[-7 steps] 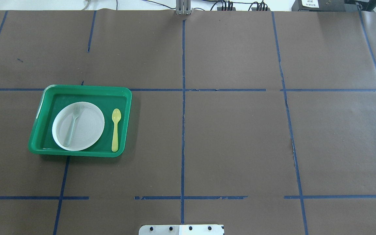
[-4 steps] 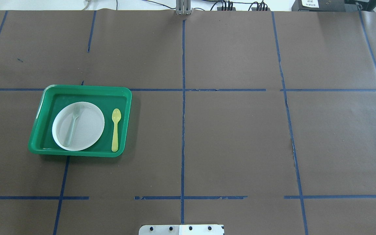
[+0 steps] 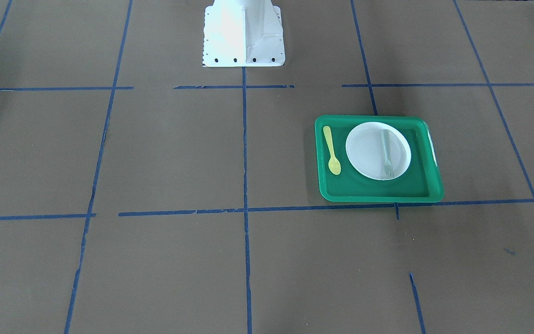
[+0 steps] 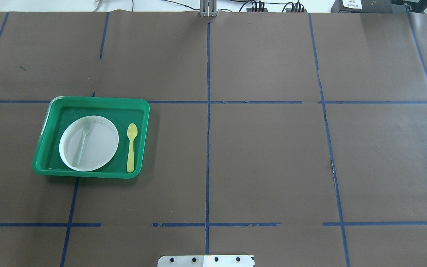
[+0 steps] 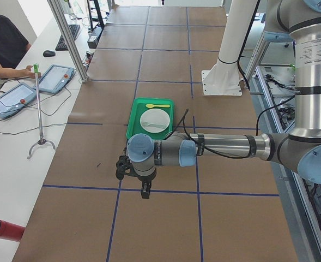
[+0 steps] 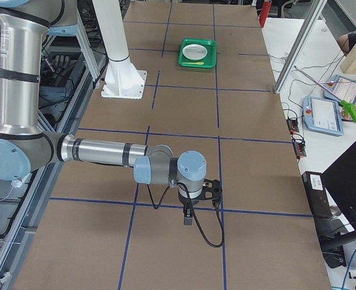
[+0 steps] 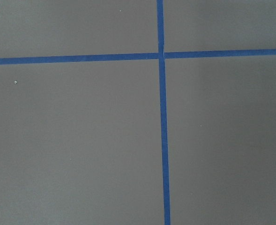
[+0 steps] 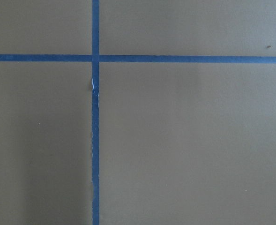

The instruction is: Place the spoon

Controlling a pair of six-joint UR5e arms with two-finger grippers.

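Lying untouched beside the white round plate (image 4: 89, 143) in the green plastic tray (image 4: 141, 111), the small pale yellow plastic spoon (image 4: 131, 147) seems already placed or awaiting a reach, while both arms hang well apart from it, whether their fingers are spread or closed being impossible to tell.

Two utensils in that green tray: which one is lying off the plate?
The yellow spoon. It lies directly on the green tray floor beside the white plate, while the grey-green fork rests on the plate.

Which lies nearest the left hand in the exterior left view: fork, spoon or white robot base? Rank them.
From the left hand:
1. fork, on the plate.
2. spoon, at the tray's far side.
3. white robot base, beyond the tray.
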